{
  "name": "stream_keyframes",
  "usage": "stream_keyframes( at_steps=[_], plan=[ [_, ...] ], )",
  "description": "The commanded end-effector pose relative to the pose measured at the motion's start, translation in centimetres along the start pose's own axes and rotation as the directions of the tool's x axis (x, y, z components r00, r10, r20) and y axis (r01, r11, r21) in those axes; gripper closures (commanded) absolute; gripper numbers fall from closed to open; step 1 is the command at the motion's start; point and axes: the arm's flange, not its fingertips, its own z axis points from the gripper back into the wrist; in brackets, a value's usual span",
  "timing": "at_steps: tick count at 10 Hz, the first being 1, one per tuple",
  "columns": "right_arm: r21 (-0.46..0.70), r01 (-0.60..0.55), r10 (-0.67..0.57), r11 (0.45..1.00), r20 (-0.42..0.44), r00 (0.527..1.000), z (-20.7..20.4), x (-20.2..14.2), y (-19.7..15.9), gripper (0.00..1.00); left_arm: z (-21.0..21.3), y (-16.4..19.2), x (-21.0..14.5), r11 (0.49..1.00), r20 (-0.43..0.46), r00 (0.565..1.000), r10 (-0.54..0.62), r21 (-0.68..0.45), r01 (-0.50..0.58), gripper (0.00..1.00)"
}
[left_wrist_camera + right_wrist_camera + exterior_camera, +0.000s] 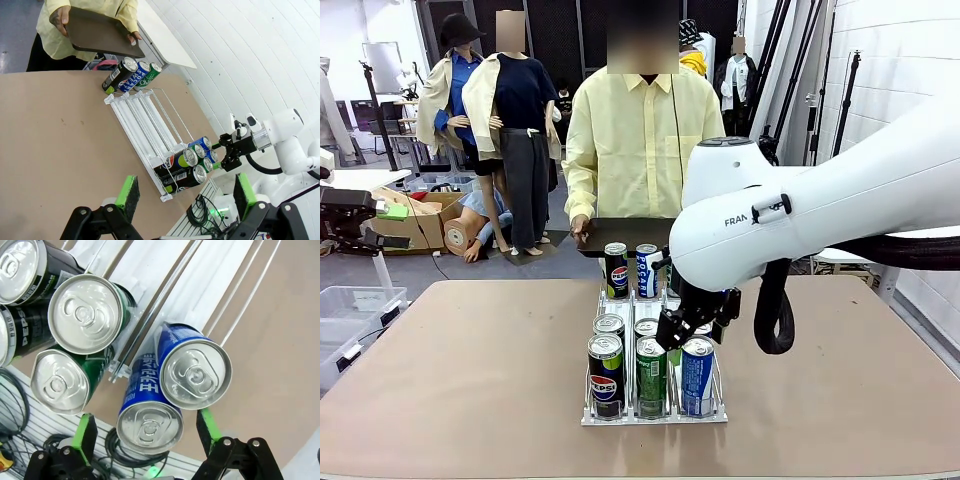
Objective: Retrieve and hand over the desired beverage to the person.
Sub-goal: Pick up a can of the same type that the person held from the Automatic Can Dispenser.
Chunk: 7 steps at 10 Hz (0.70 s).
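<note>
Tabletop margins wide; left fingers spread, right fingers spread, seemingly astride blue can.

Robotics lab or test bay, not a home: a white Franka arm works at a plain brown table with a wire rack of drink cans staged on it. White-painted brick wall, black stands and poles, cardboard boxes, a clear plastic bin on the floor. Loose cables lie coiled beyond the table edge.
</note>
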Motion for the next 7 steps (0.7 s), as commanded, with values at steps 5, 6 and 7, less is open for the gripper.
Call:
stream_keyframes(
  at_steps=[5,6,7],
  plan=[
    [-0.048,0.023,-0.026,0.999,-0.063,0.998,-1.26,1.12,0.11,0.0,0.18,-0.15,0.01,1.0,0.008,1.0,0.002,-0.014,-0.001,0.0],
    [-0.047,0.023,-0.026,0.999,-0.067,0.997,-1.29,1.19,0.04,0.0,0.18,-0.15,0.01,1.0,0.008,1.0,0.002,-0.014,-0.001,0.0],
    [-0.046,0.023,-0.026,0.999,-0.075,0.997,-1.26,1.29,-0.04,0.0,0.18,-0.15,0.01,1.0,0.008,1.0,0.002,-0.014,-0.001,0.0]
  ],
)
